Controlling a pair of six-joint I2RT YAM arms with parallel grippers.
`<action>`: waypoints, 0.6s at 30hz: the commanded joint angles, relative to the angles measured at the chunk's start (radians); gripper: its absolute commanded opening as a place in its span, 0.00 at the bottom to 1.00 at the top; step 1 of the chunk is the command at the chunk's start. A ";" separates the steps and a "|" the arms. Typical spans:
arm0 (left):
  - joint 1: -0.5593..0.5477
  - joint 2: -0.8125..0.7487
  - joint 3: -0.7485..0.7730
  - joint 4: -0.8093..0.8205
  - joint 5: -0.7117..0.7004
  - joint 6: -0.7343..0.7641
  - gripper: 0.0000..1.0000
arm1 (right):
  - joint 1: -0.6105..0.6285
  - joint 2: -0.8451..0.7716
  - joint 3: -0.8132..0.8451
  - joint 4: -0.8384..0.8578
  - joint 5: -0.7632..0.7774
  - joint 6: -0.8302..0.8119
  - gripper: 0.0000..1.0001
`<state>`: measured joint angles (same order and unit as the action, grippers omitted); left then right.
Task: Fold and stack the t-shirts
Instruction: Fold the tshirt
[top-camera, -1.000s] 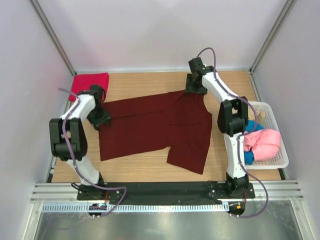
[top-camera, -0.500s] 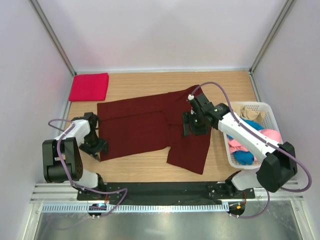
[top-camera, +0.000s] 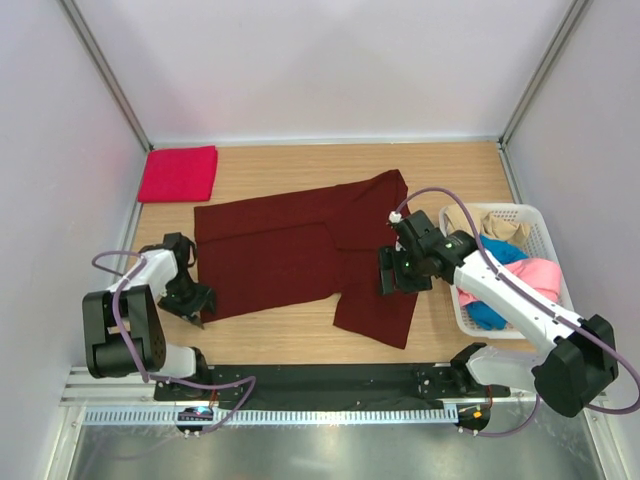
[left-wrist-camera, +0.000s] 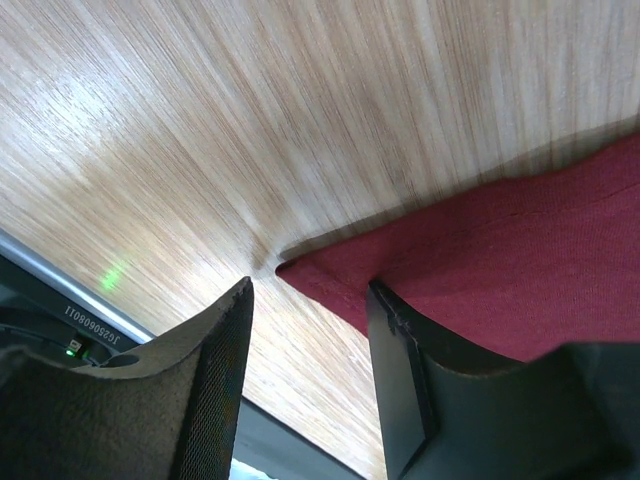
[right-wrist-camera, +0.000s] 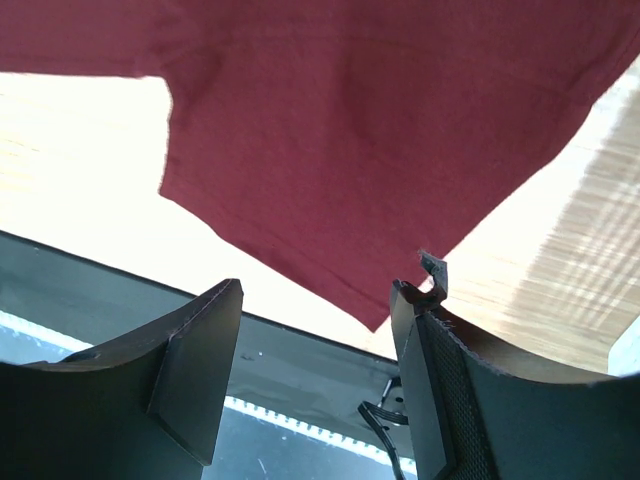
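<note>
At near-left corner of dark maroon cloth t-shirt (top-camera: 290, 250), spread flat with long axis left-right on wooden table (top-camera: 450, 170), left gripper (left-wrist-camera: 310, 290) fingers apart, corner tip between them. Right gripper (right-wrist-camera: 315, 290) fingers apart, empty, over near-right corner.

White slatted basket (top-camera: 512, 208) sits on wooden tabletop (top-camera: 300, 165), at its right edge beside pale enclosure wall (top-camera: 600, 150). Black mounting strip (top-camera: 330, 380) spans near edge; slotted aluminium rail (top-camera: 320, 413) just outside it.

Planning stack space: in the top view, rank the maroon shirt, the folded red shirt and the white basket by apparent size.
1. maroon shirt
2. white basket
3. folded red shirt
</note>
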<state>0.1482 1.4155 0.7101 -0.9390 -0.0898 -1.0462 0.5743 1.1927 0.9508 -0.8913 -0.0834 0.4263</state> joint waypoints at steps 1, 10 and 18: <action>0.016 -0.023 -0.034 0.048 -0.059 -0.028 0.50 | 0.002 -0.024 -0.021 -0.015 0.006 0.003 0.67; 0.025 0.023 -0.028 0.094 -0.085 0.020 0.24 | 0.001 -0.002 -0.135 -0.023 0.050 0.230 0.63; 0.028 0.071 0.034 0.079 -0.079 0.074 0.00 | 0.005 -0.014 -0.274 -0.003 0.011 0.455 0.61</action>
<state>0.1642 1.4540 0.7300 -0.9085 -0.0772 -1.0073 0.5743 1.2121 0.7193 -0.8879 -0.0704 0.7391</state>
